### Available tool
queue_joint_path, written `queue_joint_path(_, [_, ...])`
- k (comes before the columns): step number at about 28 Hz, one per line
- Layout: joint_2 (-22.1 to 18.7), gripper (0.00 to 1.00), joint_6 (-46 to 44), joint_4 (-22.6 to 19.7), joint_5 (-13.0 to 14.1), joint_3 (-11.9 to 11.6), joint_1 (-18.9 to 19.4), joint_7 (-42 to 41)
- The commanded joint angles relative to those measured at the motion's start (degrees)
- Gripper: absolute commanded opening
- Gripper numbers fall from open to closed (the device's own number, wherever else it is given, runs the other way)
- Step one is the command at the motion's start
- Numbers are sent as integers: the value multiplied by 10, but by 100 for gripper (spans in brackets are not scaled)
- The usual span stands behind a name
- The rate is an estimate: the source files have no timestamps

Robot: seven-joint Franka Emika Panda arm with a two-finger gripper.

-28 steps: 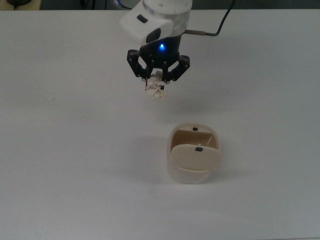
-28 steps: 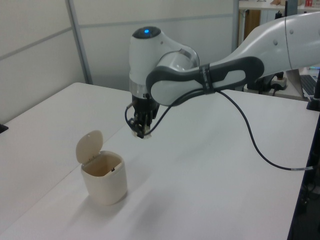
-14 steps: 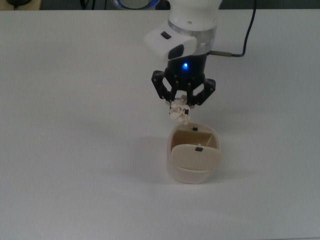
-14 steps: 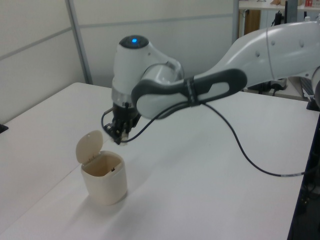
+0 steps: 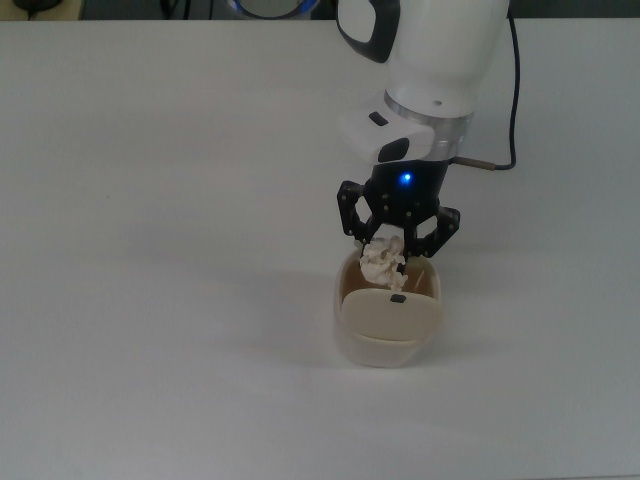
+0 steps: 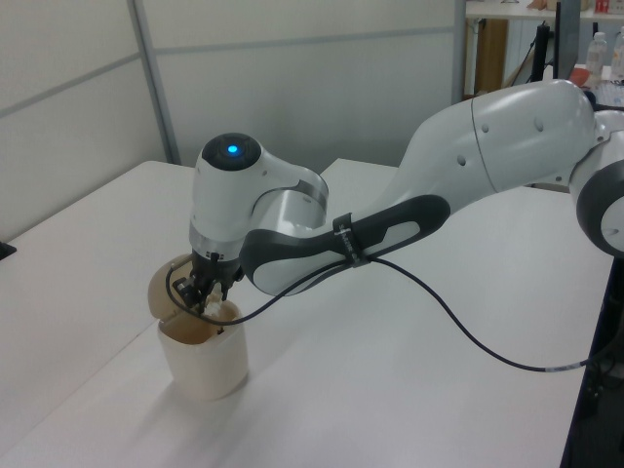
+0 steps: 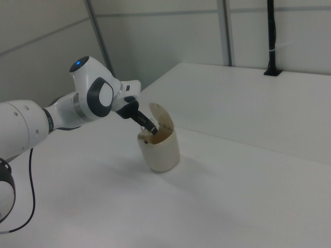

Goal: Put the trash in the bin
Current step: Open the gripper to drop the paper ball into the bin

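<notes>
The trash (image 5: 381, 263) is a crumpled off-white wad, between the fingers of my gripper (image 5: 388, 252), which is opening. It hangs right over the open mouth of the cream-beige bin (image 5: 387, 335), whose flap lid (image 5: 392, 310) is swung open. In the left view the gripper (image 6: 208, 297) dips to the rim of the bin (image 6: 205, 361) and the trash (image 6: 220, 310) shows just at the opening. From the right view, the gripper (image 7: 149, 127) reaches into the bin (image 7: 160, 150) beside the raised lid (image 7: 161, 118).
The bin stands on a white table (image 5: 150, 250). A black cable (image 5: 505, 120) trails from the arm across the table. A dark post (image 7: 270, 39) stands at the table's far edge in the right view.
My gripper has carried the trash across the table toward the bin, from well short of it to right over its opening, and has come lower. The bin has not moved.
</notes>
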Motion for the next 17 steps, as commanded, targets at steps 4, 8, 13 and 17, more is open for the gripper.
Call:
queue_joint_path(4, [13,100,0,20,-19,-3,5,23])
queue_joint_path(8, [12,100,-1,21,-19,-3,5,21])
queue_joint_path(13, [-21,100,-26,7,0,-3,0,-13])
queue_joint_path(17, [-34,100,-92,7,79,-6,-13,-101])
